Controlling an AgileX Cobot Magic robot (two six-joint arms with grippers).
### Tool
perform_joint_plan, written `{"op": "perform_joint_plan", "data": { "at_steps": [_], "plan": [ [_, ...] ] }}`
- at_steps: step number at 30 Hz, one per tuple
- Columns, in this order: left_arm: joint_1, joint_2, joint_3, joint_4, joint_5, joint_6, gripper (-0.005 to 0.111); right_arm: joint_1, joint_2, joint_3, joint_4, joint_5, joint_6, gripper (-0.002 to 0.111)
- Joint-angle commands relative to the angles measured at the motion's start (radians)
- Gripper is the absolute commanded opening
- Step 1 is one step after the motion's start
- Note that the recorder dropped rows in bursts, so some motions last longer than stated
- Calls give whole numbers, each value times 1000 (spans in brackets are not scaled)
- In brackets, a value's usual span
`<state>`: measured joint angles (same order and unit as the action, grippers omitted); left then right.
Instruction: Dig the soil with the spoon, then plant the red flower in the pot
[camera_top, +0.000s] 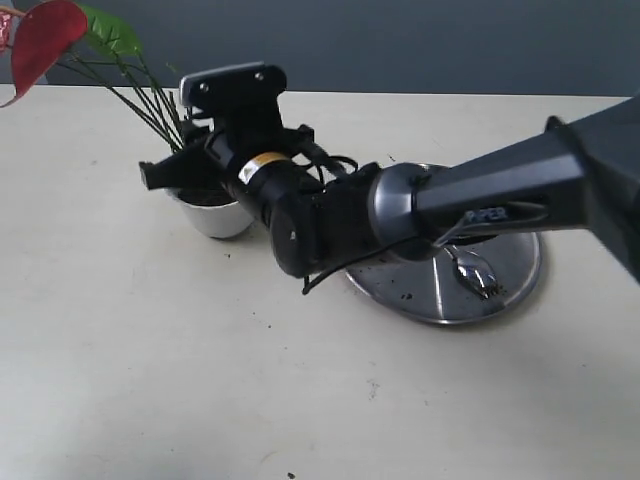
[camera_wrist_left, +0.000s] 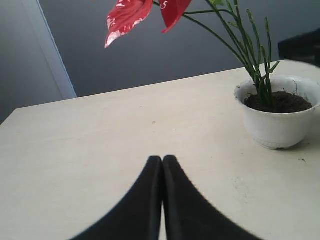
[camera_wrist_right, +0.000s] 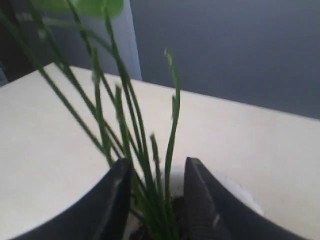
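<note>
The white pot stands on the table at the left, holding dark soil. The red flower stands in it, its thin green stems rising from the soil and its green leaf beside the petal. My right gripper has reached across over the pot. In the right wrist view it is open, with the stems standing between its fingers above the pot rim. My left gripper is shut and empty, well above the table short of the pot. The spoon lies on the steel plate.
The round steel plate sits right of the pot, partly under my right arm. A few dark soil crumbs dot the plate and the table. A grey wall runs behind the table's far edge.
</note>
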<state>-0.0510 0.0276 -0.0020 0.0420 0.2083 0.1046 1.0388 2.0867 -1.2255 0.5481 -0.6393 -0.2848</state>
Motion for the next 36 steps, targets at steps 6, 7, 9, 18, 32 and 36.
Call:
{"op": "perform_joint_plan", "data": {
  "at_steps": [6,7,9,18,32,36],
  "plan": [
    [-2,-4,2,-2,-8,-3,0,-3,-279,3,798,38,-915,-1],
    [-2,-4,2,-2,-8,-3,0,-3,-311,3,882,49,-1039,-1],
    [-2,-4,2,-2,-8,-3,0,-3,-372,11,1072,77,-1314,-1],
    [-2,-4,2,0,-7,-3,0,-3,-631,276,1150,217,-1429,-1],
    [-2,-4,2,0,-7,-3,0,-2,-880,443,1164,285,-1273,-1],
    [-2,-4,2,0,-7,-3,0,-2,-887,443,1137,215,-1274,-1]
  ]
}}
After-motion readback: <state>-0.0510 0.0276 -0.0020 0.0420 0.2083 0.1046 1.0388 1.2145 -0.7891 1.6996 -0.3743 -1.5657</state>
